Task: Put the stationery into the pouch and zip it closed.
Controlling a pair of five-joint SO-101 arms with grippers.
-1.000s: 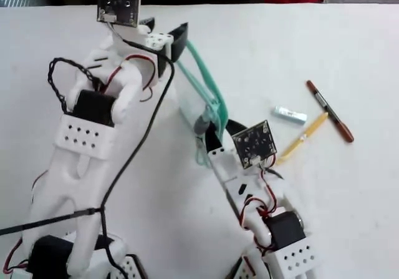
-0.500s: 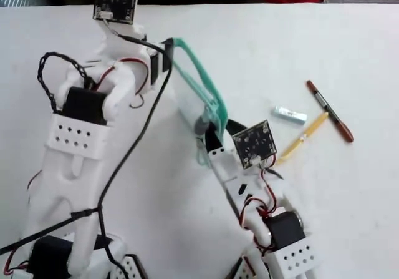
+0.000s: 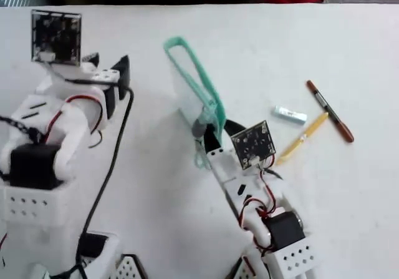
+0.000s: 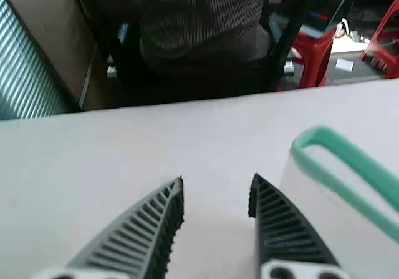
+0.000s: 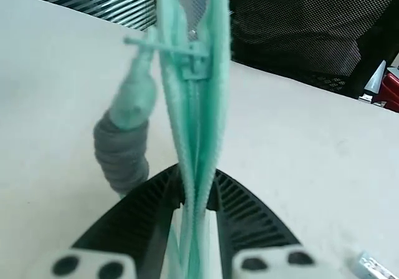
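A clear pouch (image 3: 193, 88) with a mint-green zipper rim stands on edge mid-table. My right gripper (image 3: 212, 140) is shut on its near end, with the green zipper band (image 5: 194, 104) pinched between the black fingers (image 5: 149, 220); a grey-and-green pull tab (image 5: 124, 135) hangs beside it. My left gripper (image 3: 107, 63) stands open to the left of the pouch, apart from it, with nothing between its fingertips (image 4: 215, 198); the pouch's far green end (image 4: 340, 160) lies just beside it. A brown pen (image 3: 329, 112), a yellow pencil (image 3: 302, 138) and a small white eraser (image 3: 290, 114) lie on the table to the right.
The white table (image 3: 280, 48) runs to a far edge with dark chairs and red stools (image 4: 312, 54) behind it. A black cable (image 3: 112, 160) trails along the left arm. The stationery sits close to the right arm's wrist camera (image 3: 254, 144).
My left gripper let go of the pouch's far end, opened and swung away to the left. The pouch's far end now stands free. The right arm kept still.
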